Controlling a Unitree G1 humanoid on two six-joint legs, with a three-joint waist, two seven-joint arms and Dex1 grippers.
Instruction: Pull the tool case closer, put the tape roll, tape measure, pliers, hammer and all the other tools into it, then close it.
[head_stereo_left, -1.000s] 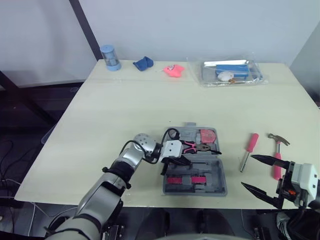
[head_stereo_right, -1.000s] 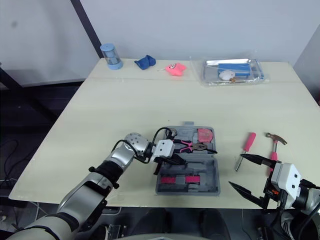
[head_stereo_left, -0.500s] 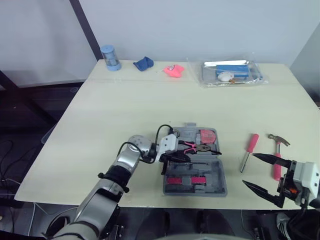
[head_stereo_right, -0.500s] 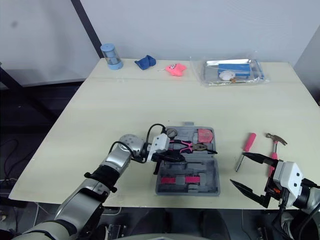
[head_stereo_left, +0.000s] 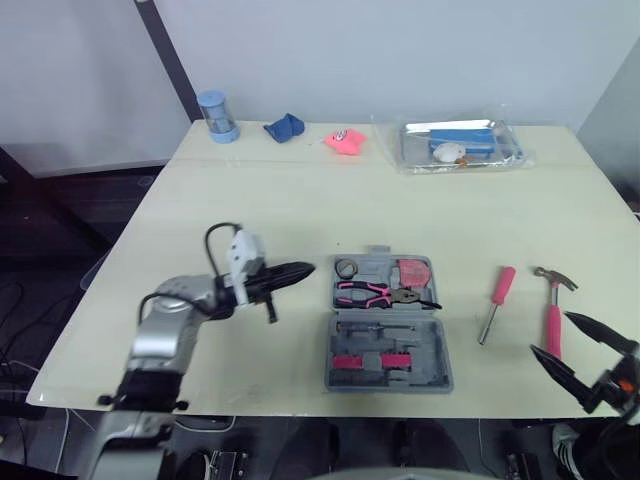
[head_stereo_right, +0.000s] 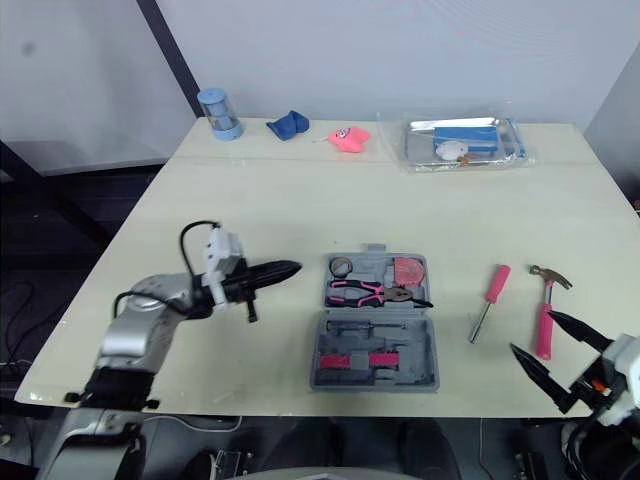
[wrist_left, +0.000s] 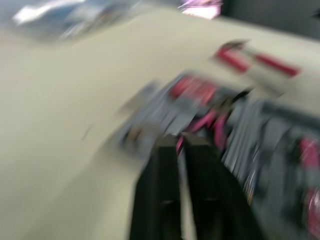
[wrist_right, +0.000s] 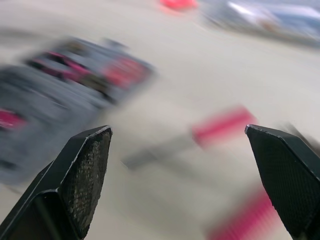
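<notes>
The grey tool case (head_stereo_left: 388, 345) lies open near the table's front edge. Inside it are pink-handled pliers (head_stereo_left: 375, 293), a small tape roll (head_stereo_left: 347, 268) and a red tape measure (head_stereo_left: 413, 272). A pink screwdriver (head_stereo_left: 495, 300) and a pink-handled hammer (head_stereo_left: 553, 318) lie on the table to the case's right. My left gripper (head_stereo_left: 298, 270) is shut and holds nothing, a short way left of the case and pointing at it; its fingers (wrist_left: 167, 150) sit close together. My right gripper (head_stereo_left: 548, 332) is open wide at the front right, by the hammer's handle end.
Along the far edge stand a blue cup (head_stereo_left: 212, 113), a blue cloth (head_stereo_left: 285, 127), a pink object (head_stereo_left: 345, 139) and a clear plastic pack (head_stereo_left: 460, 145). The table's front edge runs just below the case.
My left gripper has drawn back to the left, out of the case, leaving the pliers lying in it. My right gripper has slid back towards the front right corner.
</notes>
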